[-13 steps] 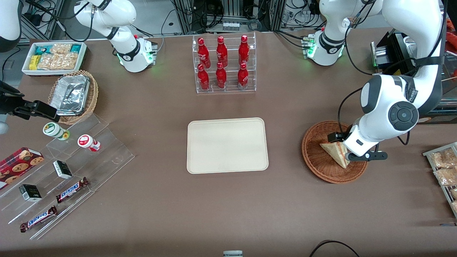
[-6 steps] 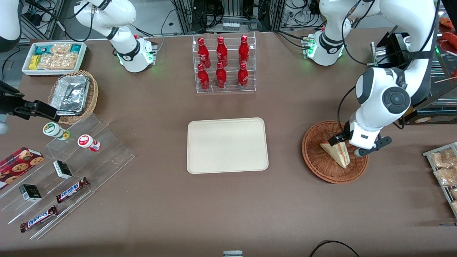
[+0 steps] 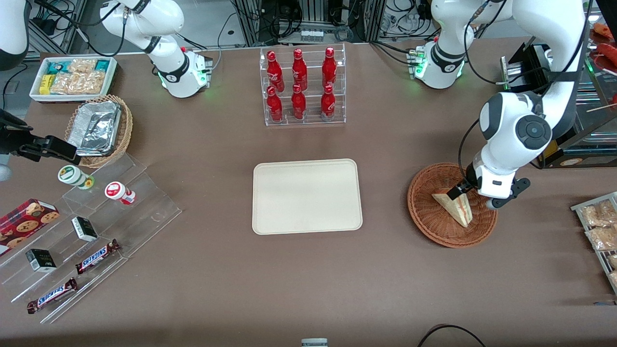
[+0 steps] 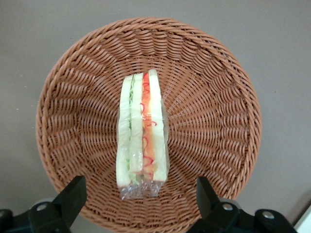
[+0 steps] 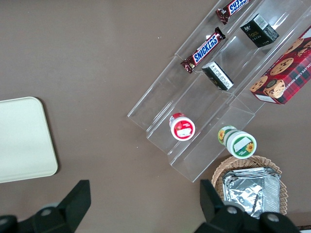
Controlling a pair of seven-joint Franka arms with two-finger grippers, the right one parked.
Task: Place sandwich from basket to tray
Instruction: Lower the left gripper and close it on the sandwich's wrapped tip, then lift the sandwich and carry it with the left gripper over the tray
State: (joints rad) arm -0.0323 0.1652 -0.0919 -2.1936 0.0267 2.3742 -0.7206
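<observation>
Moved: arm shifted farther from front cam.
Gripper (image 4: 138, 201): above basket (image 3: 424, 212), jaws wide, holding nothing.
Sandwich (image 3: 455, 208): filling edge up, long axis between fingers (image 4: 73, 194).

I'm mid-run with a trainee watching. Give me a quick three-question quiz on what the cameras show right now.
1. True or false: the sandwich lies on the tray.
2. Where is the hand? A) above the basket, open B) over the tray, shut
3. How many red bottles stand in the clear rack?

Key: 1 false, it lies in the basket; 2 A; 3 six.
</observation>
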